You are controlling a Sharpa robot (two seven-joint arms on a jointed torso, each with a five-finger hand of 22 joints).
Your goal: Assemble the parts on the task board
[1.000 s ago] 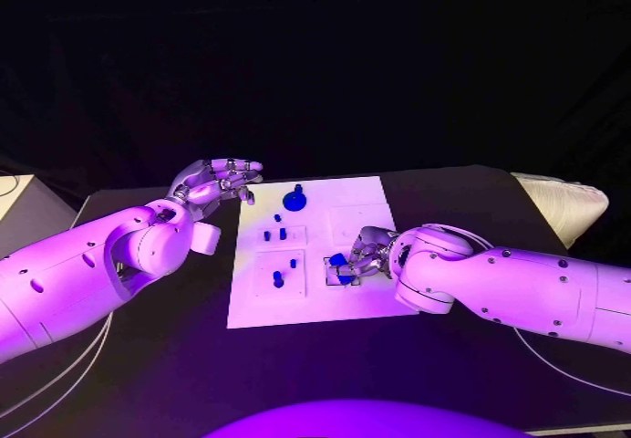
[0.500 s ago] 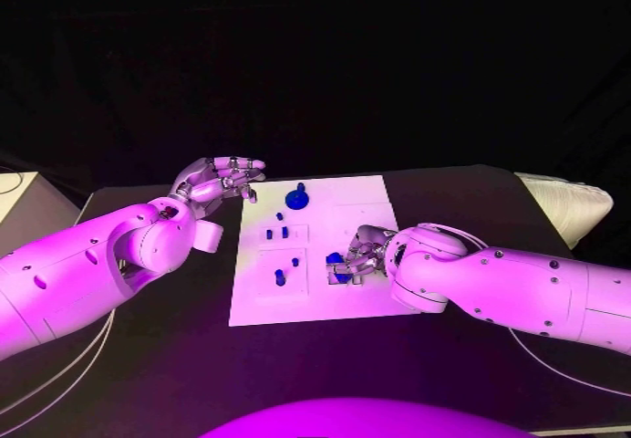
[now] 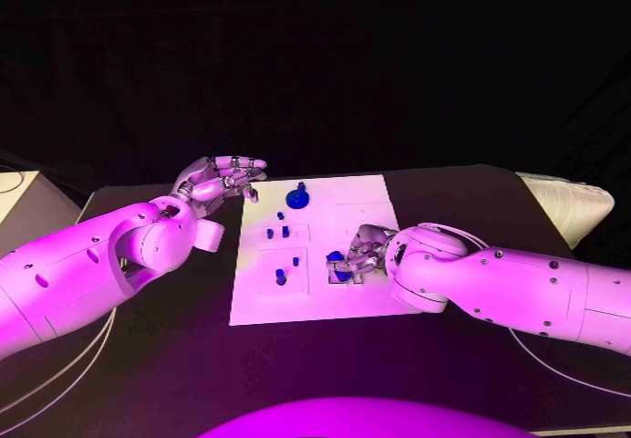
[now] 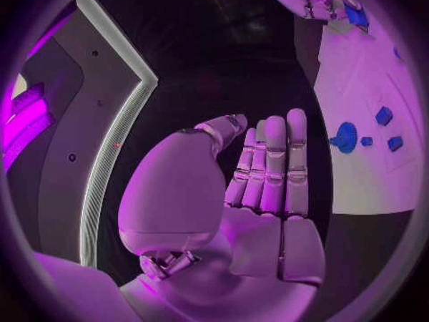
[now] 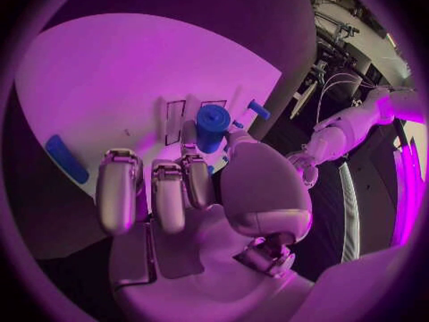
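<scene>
The white task board [image 3: 375, 208] lies mid-table. My right hand [image 3: 360, 259] hovers over its near right square and pinches a short blue cylinder [image 5: 211, 125] between thumb and a finger, just above a slot outline. My left hand [image 3: 221, 177] is raised beside the board's far left corner, holding nothing, with its fingers [image 4: 272, 166] straight. A round blue part [image 3: 298, 195] stands at the board's far edge. Small blue pegs [image 3: 277, 233] stand in the left squares, and another peg [image 3: 279, 276] sits just beyond them. A long blue bar [image 5: 67, 159] lies on the board in the right wrist view.
A white padded object [image 3: 565, 205] rests at the table's right edge. A pale box corner [image 3: 16, 196] shows at the far left. Black tabletop [image 3: 329, 356] stretches between the board and me.
My right hand has shifted slightly over the near right square, still pinching the blue cylinder. The left hand has stayed where it was.
</scene>
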